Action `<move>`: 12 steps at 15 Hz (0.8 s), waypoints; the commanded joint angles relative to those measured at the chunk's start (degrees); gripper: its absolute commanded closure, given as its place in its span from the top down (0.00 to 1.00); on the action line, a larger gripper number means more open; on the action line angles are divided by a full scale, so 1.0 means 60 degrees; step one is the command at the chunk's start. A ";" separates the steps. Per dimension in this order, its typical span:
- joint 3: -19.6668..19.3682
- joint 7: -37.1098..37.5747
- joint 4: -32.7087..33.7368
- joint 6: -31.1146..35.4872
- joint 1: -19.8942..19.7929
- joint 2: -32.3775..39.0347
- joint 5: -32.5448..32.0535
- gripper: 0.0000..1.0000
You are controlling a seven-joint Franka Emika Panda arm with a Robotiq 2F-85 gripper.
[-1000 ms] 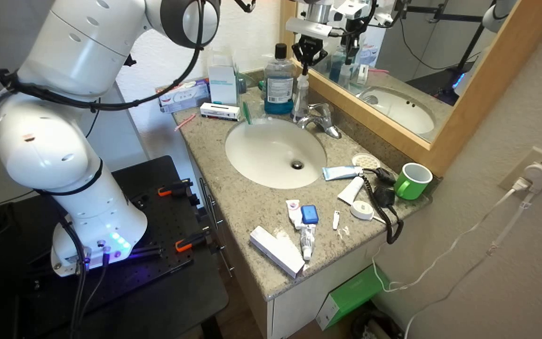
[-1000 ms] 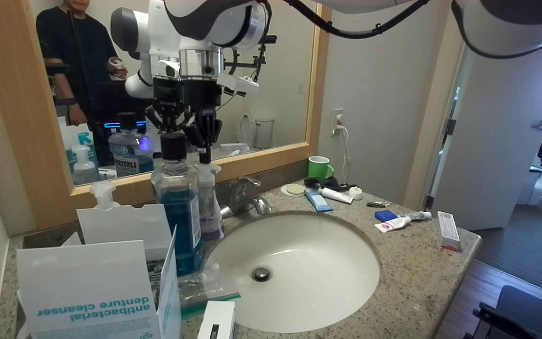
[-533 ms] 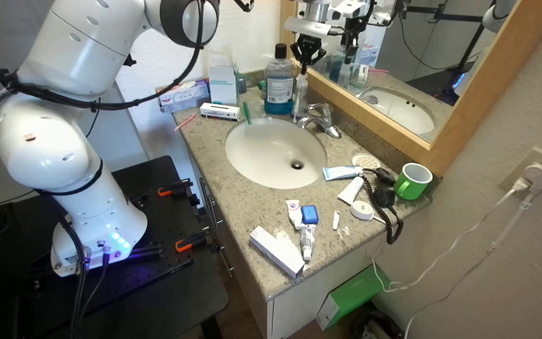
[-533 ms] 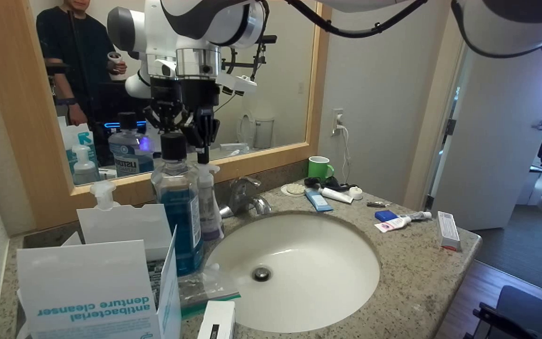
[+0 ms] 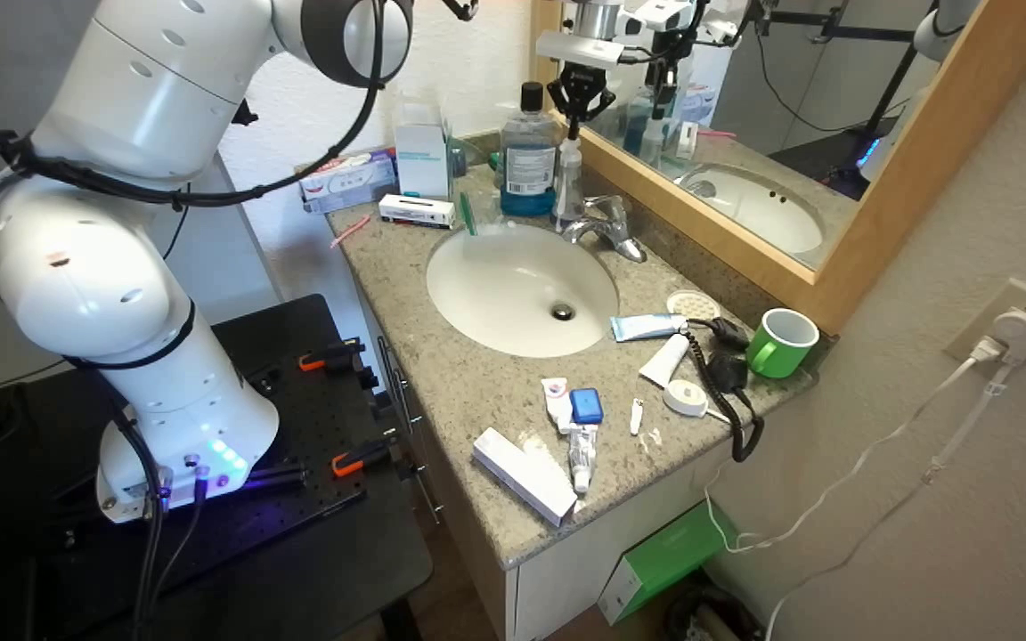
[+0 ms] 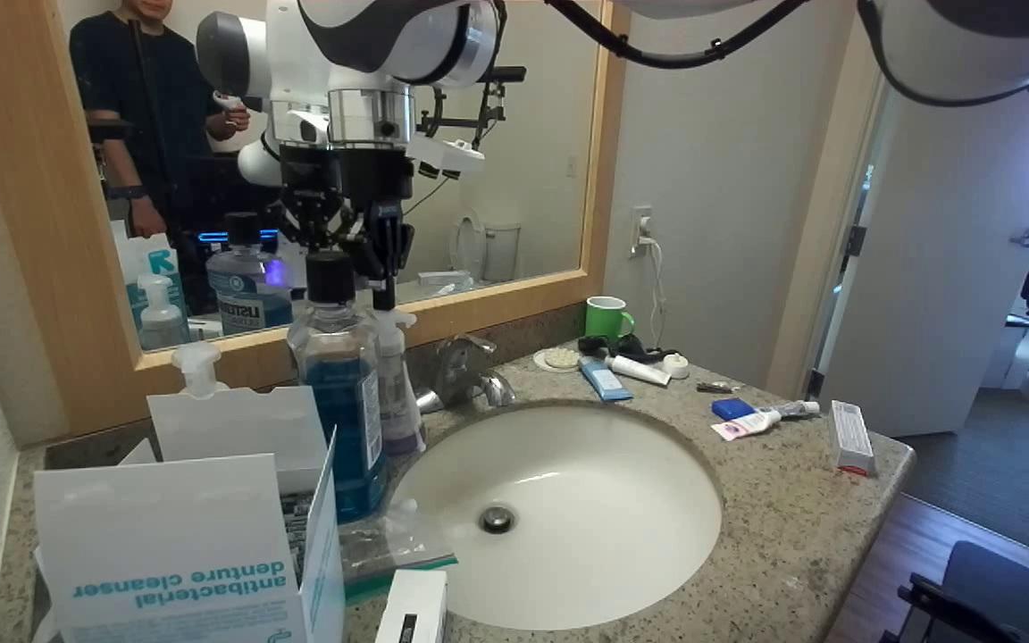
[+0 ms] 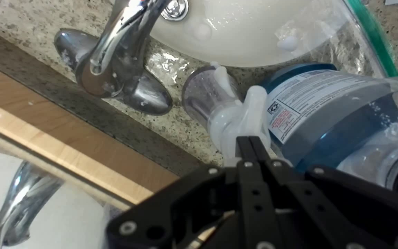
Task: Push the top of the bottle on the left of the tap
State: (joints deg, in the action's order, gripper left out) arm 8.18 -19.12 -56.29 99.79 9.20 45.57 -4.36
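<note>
Clear plastic with a white pump head, the pump bottle stands just left of the chrome tap, as one faces the mirror. Above it, pointing down, the black tool has its fingers pressed together, tips apparently touching the pump head. Room is tight: a slim strip of granite bench parts bottle from tap, the basin curves just in front of the tap, and the wooden mirror frame runs close behind. Further left of the tap stands a taller Listerine mouthwash bottle. Open room lies right of the tap, short of a blue tube and a green mug.

Compared with a second ago, the tool and pump head have shifted slightly away from the tap, toward the mouthwash; the tap and mug have stayed put.

The bench also bears an opened denture cleanser box, far left of the tap. Behind the tap, the mirror reflects a person in a dark shirt; well apart from it, a door stands open.
</note>
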 commanded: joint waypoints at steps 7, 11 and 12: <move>0.0012 -0.0236 -0.1206 0.0087 -0.0164 -0.1246 -0.0105 0.02; 0.0073 -0.0404 -0.2096 0.0158 -0.0186 -0.2053 -0.0089 0.02; 0.0051 -0.0360 -0.2434 0.0226 -0.0173 -0.2342 -0.0128 0.01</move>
State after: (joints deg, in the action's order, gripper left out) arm 8.30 -20.16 -62.35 99.81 8.50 38.48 -4.46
